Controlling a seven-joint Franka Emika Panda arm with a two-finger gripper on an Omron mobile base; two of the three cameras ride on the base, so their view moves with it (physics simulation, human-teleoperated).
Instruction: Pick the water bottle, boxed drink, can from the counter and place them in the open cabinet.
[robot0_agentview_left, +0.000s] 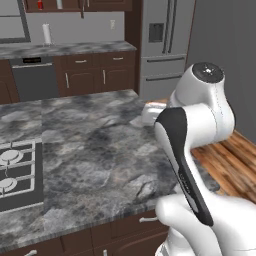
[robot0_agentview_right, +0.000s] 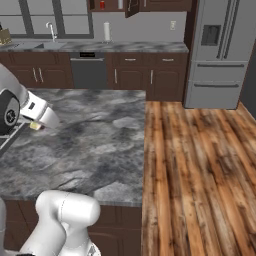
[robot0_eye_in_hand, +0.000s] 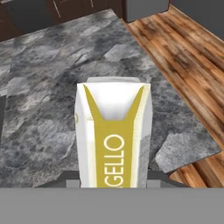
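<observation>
The boxed drink (robot0_eye_in_hand: 113, 135) fills the middle of the hand view, a cream carton with a yellow stripe and the letters "GELLO", standing between the gripper (robot0_eye_in_hand: 113, 180) fingers above the counter (robot0_eye_in_hand: 52, 78). The fingers press against its two sides, pinching it; whether its base touches the stone cannot be told from this angle. Wood floor (robot0_eye_in_hand: 188, 52) runs beyond the counter's edge.

In the left base view, the white arm (robot0_agentview_left: 200, 125) bends over the counter's right end and hides the hand. The gas cooktop (robot0_agentview_left: 17, 172) sits at the left. High at the back, the open cabinet (robot0_agentview_left: 60, 5) holds a red can (robot0_agentview_left: 40, 4) and what looks like the pale bottle (robot0_agentview_left: 59, 4), though both are small and blurred. A paper towel roll (robot0_agentview_left: 46, 34) stands on the rear counter, a fridge (robot0_agentview_left: 162, 45) to its right.

In the right base view, a sliver of the pale-yellow carton shows under the arm at the left edge, over the counter. The cabinet door (robot0_agentview_right: 133, 7) hangs open above the drawers to the right of the dishwasher (robot0_agentview_right: 89, 70).
</observation>
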